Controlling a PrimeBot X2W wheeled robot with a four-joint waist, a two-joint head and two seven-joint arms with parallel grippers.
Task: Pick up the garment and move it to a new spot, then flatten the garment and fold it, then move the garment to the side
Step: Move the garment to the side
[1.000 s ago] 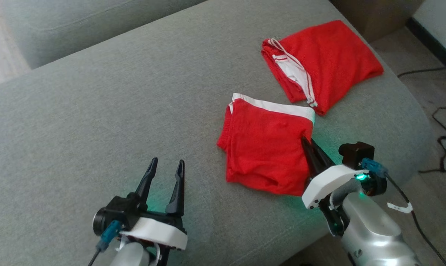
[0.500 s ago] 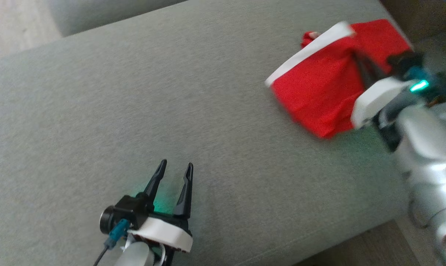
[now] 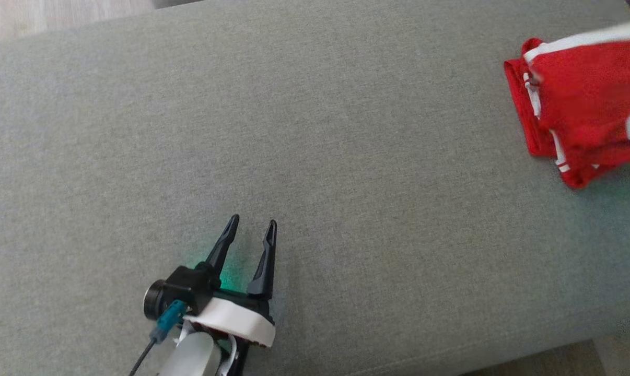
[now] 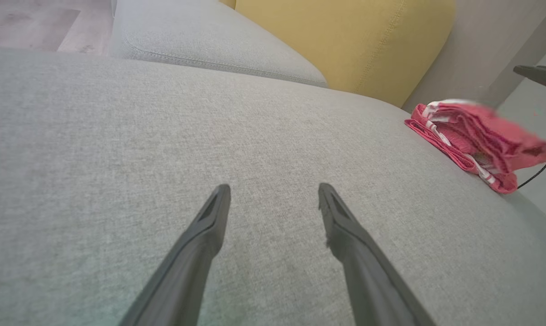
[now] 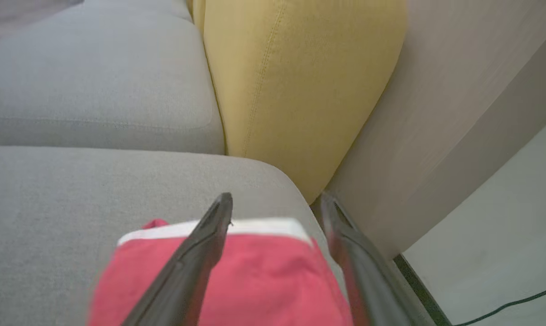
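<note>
Right wrist view: the right gripper (image 5: 277, 199) has its fingers spread, gripping nothing, with the red garment (image 5: 268, 280) under them. It lies on a striped red garment (image 3: 542, 141) at the grey sofa seat's (image 3: 346, 156) right end. The left gripper (image 3: 254, 223) is well apart and also released.

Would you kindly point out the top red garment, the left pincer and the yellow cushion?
top red garment (image 3: 581, 91), head view, its red front panel.
left pincer (image 3: 254, 220), head view, midway between fingertips.
yellow cushion (image 5: 295, 86), right wrist view, its front face.
</note>
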